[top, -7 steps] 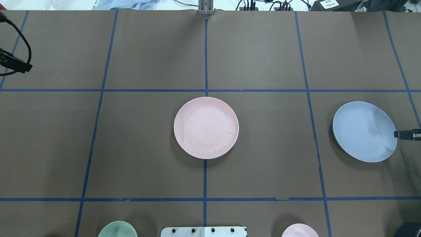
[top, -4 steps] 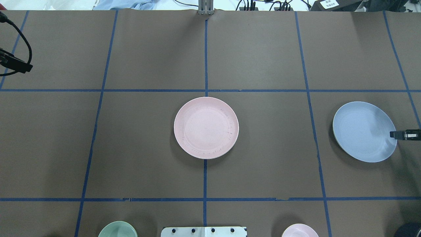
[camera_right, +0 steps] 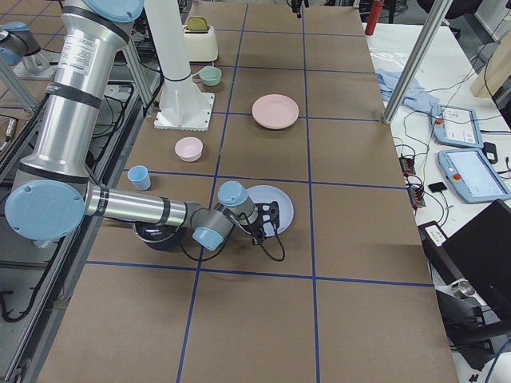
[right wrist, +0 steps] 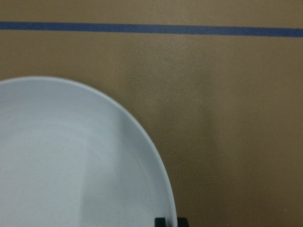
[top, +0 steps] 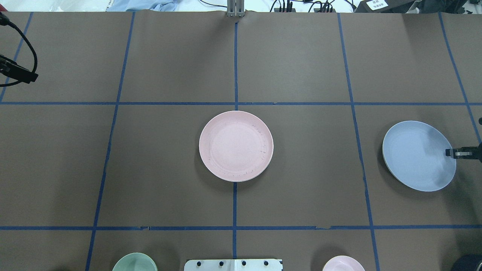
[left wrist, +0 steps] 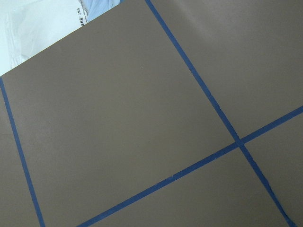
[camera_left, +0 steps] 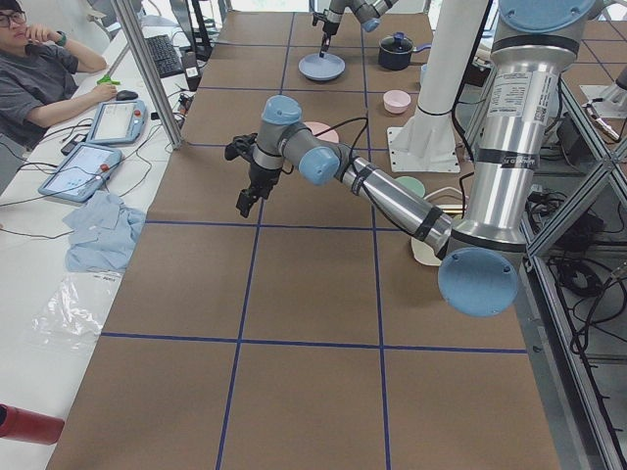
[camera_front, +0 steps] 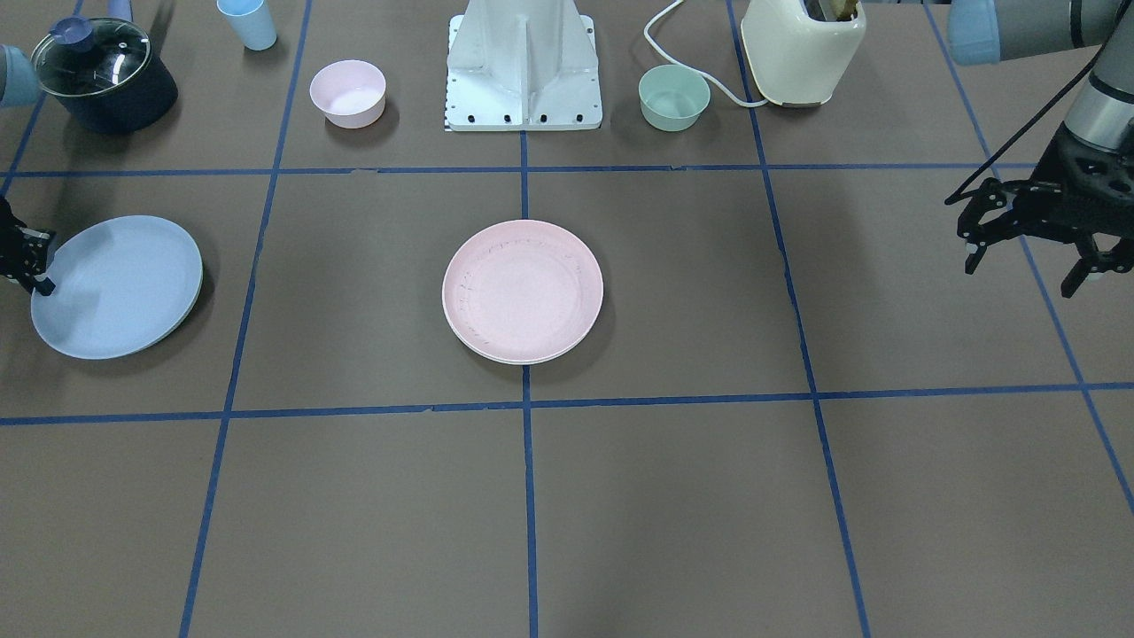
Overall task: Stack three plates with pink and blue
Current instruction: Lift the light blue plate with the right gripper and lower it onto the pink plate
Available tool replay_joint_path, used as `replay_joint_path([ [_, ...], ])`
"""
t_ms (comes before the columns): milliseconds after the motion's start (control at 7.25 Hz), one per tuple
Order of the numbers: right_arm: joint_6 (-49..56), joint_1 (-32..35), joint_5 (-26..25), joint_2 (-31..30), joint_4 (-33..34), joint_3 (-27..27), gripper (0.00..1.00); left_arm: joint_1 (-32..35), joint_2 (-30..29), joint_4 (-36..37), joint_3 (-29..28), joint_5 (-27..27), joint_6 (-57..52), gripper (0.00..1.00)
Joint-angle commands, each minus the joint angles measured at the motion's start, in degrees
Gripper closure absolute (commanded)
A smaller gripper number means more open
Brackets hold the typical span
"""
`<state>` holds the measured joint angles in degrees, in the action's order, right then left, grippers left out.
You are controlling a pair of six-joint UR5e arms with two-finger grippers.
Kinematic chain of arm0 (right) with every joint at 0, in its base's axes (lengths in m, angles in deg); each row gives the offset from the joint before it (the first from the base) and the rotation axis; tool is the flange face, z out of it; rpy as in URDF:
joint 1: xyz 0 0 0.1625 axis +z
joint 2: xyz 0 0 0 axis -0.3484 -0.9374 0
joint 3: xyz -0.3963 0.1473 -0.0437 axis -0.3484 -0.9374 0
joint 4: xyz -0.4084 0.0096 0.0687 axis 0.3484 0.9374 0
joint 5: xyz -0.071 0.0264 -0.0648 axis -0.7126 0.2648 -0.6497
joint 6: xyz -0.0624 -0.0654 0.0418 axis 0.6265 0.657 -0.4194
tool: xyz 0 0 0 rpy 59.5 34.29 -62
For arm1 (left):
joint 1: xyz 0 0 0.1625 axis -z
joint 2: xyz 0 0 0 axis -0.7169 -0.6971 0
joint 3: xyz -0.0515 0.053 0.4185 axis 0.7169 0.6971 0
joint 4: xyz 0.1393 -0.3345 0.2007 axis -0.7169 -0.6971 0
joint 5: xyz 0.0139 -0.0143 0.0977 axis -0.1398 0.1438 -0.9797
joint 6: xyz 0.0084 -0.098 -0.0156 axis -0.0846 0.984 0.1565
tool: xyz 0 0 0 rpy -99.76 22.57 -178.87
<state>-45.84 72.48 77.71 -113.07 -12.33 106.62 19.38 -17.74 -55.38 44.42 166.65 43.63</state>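
Observation:
The pale pink plate [top: 236, 146] lies at the table's middle, also in the front view [camera_front: 523, 291]. A paler cream rim [camera_front: 485, 352] shows under its edge, so the cream plate seems to lie beneath it, mostly hidden. The pale blue plate [top: 418, 156] is at the right, on the left in the front view [camera_front: 115, 285], slightly tilted. My right gripper [top: 453, 153] is shut on its outer rim; one fingertip [right wrist: 165, 221] shows on each side of the rim in the right wrist view. My left gripper [camera_front: 1032, 257] hangs open and empty at the far left, over bare table.
Along the robot's side stand a dark lidded pot [camera_front: 102, 75], a light blue cup [camera_front: 248, 22], a small pink bowl [camera_front: 347, 93], the white robot base [camera_front: 523, 62], a green bowl [camera_front: 673, 97] and a cream toaster [camera_front: 802, 49].
My right gripper moved inward over the blue plate's rim. The blue plate then shifted a little toward the robot. The pink plate and the left arm have not moved.

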Motion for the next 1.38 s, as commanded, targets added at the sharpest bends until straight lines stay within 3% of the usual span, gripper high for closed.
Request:
replay_joint_path([
  [0, -0.07, 0.02, 0.60, 0.90, 0.27, 2.43, 1.00, -0.05, -0.09, 0.00, -0.09, 0.04, 0.15, 0.00],
  [138, -0.68, 0.11, 2.17, 2.91, 0.88, 3.40, 1.00, -0.05, -0.09, 0.00, -0.01, 0.04, 0.16, 0.00],
  [414, -7.07, 5.71, 10.49, 12.02, 5.95, 4.46, 1.00, -0.05, -0.18, 0.00, -0.18, 0.13, 0.07, 0.00],
  [690, -13.48, 6.18, 11.50, 20.90, 20.40, 12.68, 1.00, 2.91, 0.26, 0.09, -0.44, -0.66, -0.45, 0.00],
  [966, -23.13, 4.00, 10.98, 32.74, 36.15, 18.51, 1.00, 10.19, 0.26, 0.09, -4.11, 4.04, -0.72, 0.00],
  [1103, -28.75, -0.46, 8.02, 37.51, 38.48, 18.36, 1.00, 13.80, 0.17, 0.09, -7.44, 7.04, -2.64, 0.00],
  [1241, -31.42, -7.03, 0.85, 39.39, 39.90, 18.35, 1.00, 17.14, 0.17, -0.09, -11.74, 7.85, -3.09, 0.00],
])
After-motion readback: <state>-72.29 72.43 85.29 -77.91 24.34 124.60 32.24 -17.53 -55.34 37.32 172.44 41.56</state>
